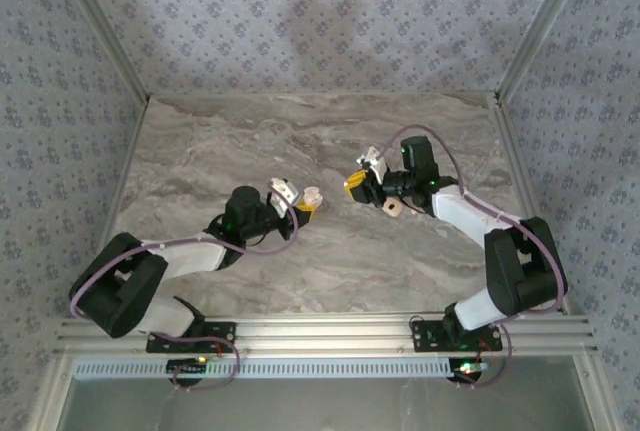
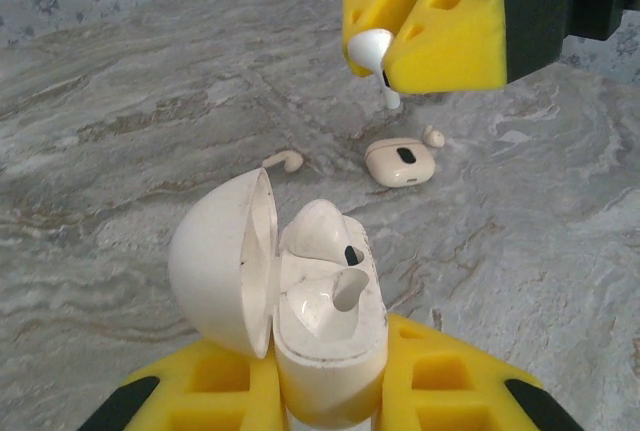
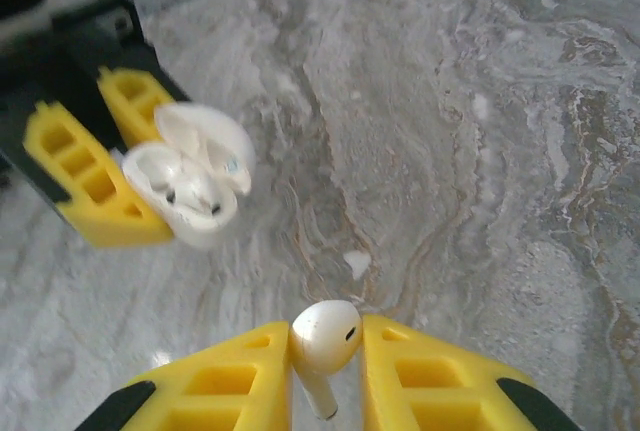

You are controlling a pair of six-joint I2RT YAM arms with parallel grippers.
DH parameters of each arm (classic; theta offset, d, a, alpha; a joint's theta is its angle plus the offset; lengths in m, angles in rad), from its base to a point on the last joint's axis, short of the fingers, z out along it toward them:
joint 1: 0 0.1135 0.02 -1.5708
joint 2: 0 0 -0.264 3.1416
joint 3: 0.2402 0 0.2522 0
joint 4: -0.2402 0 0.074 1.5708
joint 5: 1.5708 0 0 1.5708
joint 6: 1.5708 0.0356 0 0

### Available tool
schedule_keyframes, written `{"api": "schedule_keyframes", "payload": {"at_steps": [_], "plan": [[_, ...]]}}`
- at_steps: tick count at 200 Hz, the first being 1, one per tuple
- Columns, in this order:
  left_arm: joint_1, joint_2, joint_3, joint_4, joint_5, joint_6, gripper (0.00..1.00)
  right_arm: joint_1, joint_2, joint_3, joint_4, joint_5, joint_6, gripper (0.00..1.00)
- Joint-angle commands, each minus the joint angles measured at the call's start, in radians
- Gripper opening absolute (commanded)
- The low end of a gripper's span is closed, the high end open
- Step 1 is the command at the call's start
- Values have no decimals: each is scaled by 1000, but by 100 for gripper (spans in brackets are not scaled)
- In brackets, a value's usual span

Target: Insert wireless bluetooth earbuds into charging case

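The white charging case [image 2: 325, 326] stands open in my left gripper [image 2: 330, 391], which is shut on its lower body, lid swung left. One earbud [image 2: 322, 234] sits in the far socket; the near socket is empty. My right gripper [image 3: 325, 351] is shut on another white earbud [image 3: 327, 336], stem pointing down, hovering above the table a short way from the case [image 3: 190, 179]. In the left wrist view that gripper [image 2: 385, 61] hangs at the upper right. From above, the left gripper [image 1: 300, 203] and right gripper [image 1: 357, 187] face each other mid-table. A third earbud [image 2: 283, 161] lies on the marble.
A pinkish-tan squarish piece [image 2: 400, 163] lies on the marble below the right gripper, also seen from above [image 1: 392, 206], with a tiny white bit [image 2: 434, 136] beside it. A small white fleck in the marble lies ahead of the right fingers. Patterned walls ring the table.
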Motion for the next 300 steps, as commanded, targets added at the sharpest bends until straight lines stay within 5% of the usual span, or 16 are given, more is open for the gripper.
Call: {"api": "schedule_keyframes", "payload": {"at_steps": [1, 45, 105, 173, 300], "plan": [[-12, 21, 31, 114, -16, -22, 8, -12, -81, -53, 180, -39, 218, 23], [-41, 50, 43, 182, 1, -17, 8, 0, -246, -200, 374, 66, 392, 24], [-101, 69, 41, 269, 23, 54, 8, 141, -350, -283, 488, 235, 401, 24], [-140, 80, 53, 282, -14, 85, 8, 250, -362, -346, 593, 330, 381, 24], [-142, 84, 58, 319, -31, 51, 8, 280, -293, -379, 679, 361, 391, 25]]}}
